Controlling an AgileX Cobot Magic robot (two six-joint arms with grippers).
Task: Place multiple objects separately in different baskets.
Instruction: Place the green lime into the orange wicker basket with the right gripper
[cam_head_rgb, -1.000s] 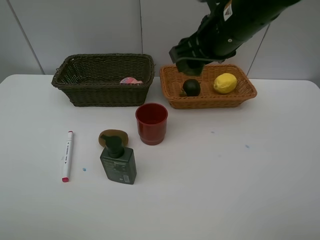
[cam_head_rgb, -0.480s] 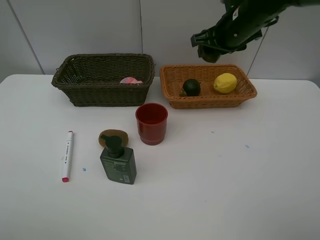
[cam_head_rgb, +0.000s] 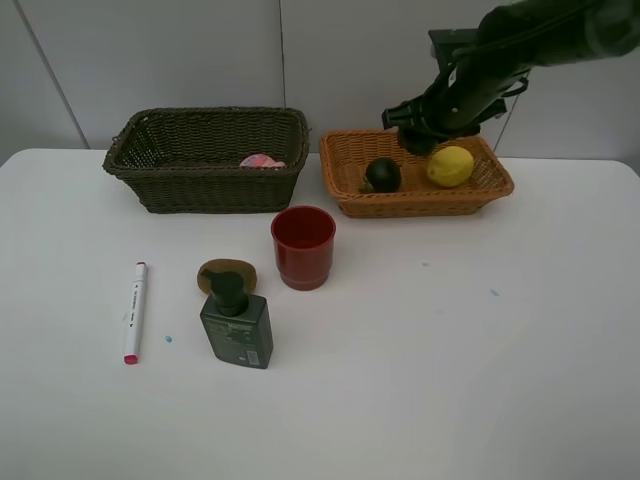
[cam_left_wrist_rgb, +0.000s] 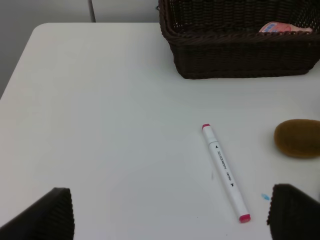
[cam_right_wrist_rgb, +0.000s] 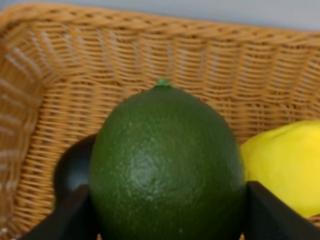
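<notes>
High camera looks down from the front over the whole bench (cam_head_rgb: 480, 380) toward the back wall (cam_head_rgb: 200, 60). Left wrist camera looks from farther back at the white marker (cam_left_wrist_rgb: 225, 172) and dark basket (cam_left_wrist_rgb: 240, 60), which sit at 8 and 11 o'clock in the high view. Right wrist camera sits tight on the green lime (cam_right_wrist_rgb: 165, 165), the tan basket (cam_right_wrist_rgb: 300, 65) behind it, at 1 o'clock.

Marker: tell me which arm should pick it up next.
Left. The left fingers, open and empty, hang near the marker; the right fingers hold the lime above the tan basket.
</notes>
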